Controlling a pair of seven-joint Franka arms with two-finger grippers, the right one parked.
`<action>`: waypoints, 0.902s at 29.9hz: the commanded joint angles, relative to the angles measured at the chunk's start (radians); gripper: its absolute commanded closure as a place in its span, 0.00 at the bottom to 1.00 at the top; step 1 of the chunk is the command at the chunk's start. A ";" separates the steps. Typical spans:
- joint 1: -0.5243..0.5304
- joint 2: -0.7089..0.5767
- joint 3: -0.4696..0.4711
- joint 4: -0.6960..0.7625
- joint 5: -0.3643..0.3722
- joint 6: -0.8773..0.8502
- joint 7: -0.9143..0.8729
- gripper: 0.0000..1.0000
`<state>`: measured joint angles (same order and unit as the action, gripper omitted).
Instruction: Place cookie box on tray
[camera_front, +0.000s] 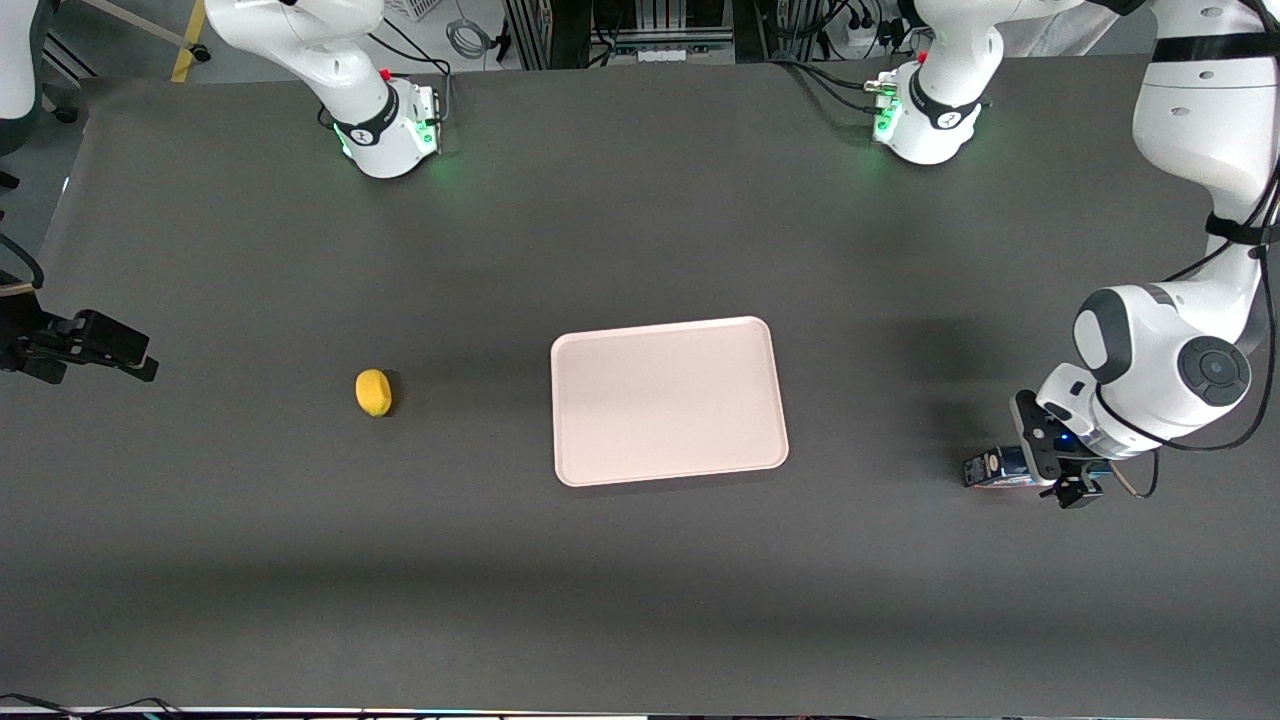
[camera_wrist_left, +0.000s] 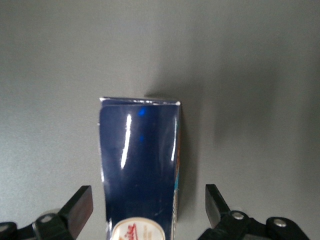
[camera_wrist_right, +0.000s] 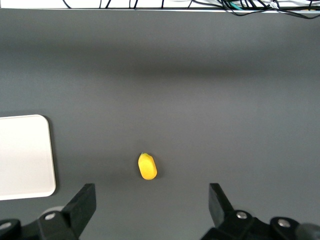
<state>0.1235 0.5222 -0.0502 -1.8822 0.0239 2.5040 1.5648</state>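
Counter (camera_front: 640, 600): big dark grey surface, carries everything.

Tray (camera_front: 668, 400): pale pink, flat, low rim, lying about mid-counter. Nothing on it yet, so the placing isn't done.

Left arm (camera_front: 1160, 370): reaches down at the working arm's end of the counter, well apart from the tray.

Claw (camera_front: 1055, 478): low over the counter, right at the cookie box. In the wrist view its fingers (camera_wrist_left: 80, 207) stand wide, one on each side of the box w/ grey counter showing in the gaps, so no grip yet.

Cookie box (camera_front: 995, 468): dark navy carton, lying flat on the counter, long axis running between the fingers. Glossy top face and the round white logo show in the wrist view (camera_wrist_left: 140, 170), red-orange print along one side edge.

Yellow lump (camera_front: 373, 392): small, rounded, toward the parked arm's end, well apart from the tray. Not part of the job.

Progress, as I judge it: early. Approach and straddle look done. Left to do: close on the box, lift, carry across to the tray, set down, let go.
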 joint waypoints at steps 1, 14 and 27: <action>-0.002 -0.002 0.006 -0.012 -0.002 0.022 0.023 0.00; -0.002 -0.004 0.006 -0.003 -0.007 0.013 0.012 0.62; -0.002 -0.005 0.007 0.050 -0.018 -0.042 -0.005 0.84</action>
<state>0.1241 0.5262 -0.0470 -1.8698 0.0213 2.5088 1.5665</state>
